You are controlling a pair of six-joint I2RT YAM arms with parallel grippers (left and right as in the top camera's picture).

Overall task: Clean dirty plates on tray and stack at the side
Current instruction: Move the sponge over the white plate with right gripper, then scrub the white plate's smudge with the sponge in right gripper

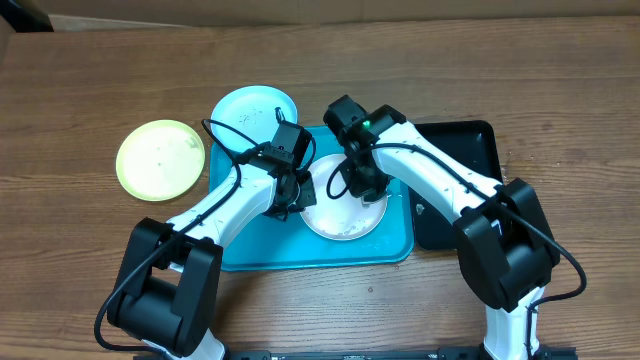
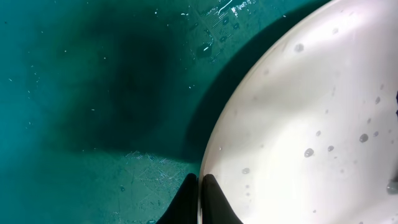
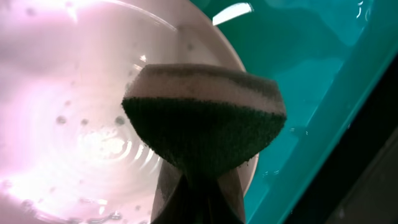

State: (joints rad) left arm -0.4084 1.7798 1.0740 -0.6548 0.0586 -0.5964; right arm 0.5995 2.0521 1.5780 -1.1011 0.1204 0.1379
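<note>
The white plate (image 1: 345,218) lies on the turquoise tray (image 1: 390,250), wet with droplets. It also shows in the left wrist view (image 2: 311,124) and the right wrist view (image 3: 68,106). My left gripper (image 2: 200,193) is shut on the white plate's left rim, over the tray (image 2: 93,93). My right gripper (image 3: 199,193) is shut on a sponge (image 3: 205,118) with a dark green scrub face, held just above the plate. The light blue plate (image 1: 250,110) rests over the tray's back left corner, and the yellow-green plate (image 1: 160,158) lies on the table, left of the tray.
A glossy black tray (image 1: 470,150) sits to the right of the turquoise tray, partly under my right arm. The wooden table (image 1: 80,80) surrounds everything. The turquoise tray's rim (image 3: 311,112) runs beside the plate on the right.
</note>
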